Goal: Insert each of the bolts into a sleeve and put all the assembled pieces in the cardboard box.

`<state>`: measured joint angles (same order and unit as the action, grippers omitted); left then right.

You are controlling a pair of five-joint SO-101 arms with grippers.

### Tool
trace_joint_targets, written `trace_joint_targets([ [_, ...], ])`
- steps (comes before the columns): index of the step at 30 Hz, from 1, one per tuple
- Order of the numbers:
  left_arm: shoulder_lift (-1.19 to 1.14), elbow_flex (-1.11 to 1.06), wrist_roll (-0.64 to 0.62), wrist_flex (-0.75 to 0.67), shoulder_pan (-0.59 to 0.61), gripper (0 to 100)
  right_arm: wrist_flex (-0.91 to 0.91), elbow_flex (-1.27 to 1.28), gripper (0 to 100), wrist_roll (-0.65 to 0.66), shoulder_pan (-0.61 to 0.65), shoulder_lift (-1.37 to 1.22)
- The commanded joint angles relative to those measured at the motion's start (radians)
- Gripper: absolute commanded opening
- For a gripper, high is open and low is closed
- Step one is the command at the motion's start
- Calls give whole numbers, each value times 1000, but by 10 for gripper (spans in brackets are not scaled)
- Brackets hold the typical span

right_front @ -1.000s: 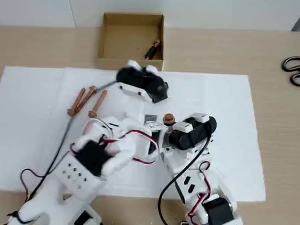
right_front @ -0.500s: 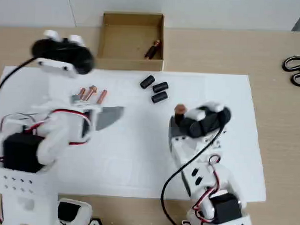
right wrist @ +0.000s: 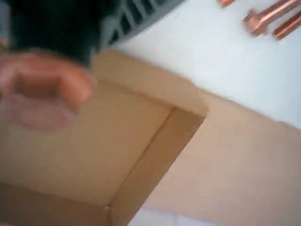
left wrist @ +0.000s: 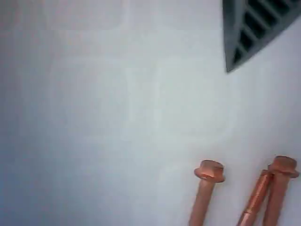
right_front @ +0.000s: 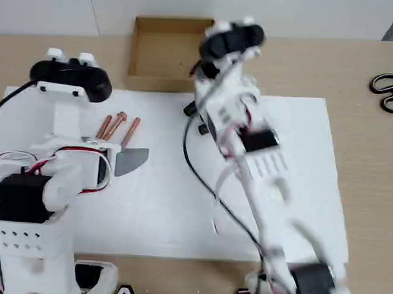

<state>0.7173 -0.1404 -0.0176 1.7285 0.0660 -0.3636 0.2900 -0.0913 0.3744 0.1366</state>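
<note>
Overhead, we are seeing the right gripper (right_front: 204, 65) hanging over the right-hand side of the cardboard box (right_front: 162, 55). The left gripper (right_front: 120, 160) is sitting over the white sheet (right_front: 162, 204) on the worktop (right_front: 364, 159), near three loose bolts (right_front: 114, 126), with one grey finger (right_front: 133, 160) swung wide and holding nothing. Two black sleeves (right_front: 191, 109) are peeking out beside the right arm. From the left wrist we are looking at that finger, well apart from the bolt heads. From the right wrist we are watching a copper bolt (right wrist: 42, 87) (badly blurred) being gripped over the box floor.
</note>
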Motion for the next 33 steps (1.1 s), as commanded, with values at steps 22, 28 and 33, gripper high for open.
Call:
trace_joint_targets([
  [22,15,-30,0,25,399,368,269,-1031,202,-3,-30,-1107],
  [28,15,-31,0,25,399,368,214,-1135,258,-5,-48,-1162],
  [33,15,-31,0,25,399,368,177,-1201,251,-6,-77,-1159],
])
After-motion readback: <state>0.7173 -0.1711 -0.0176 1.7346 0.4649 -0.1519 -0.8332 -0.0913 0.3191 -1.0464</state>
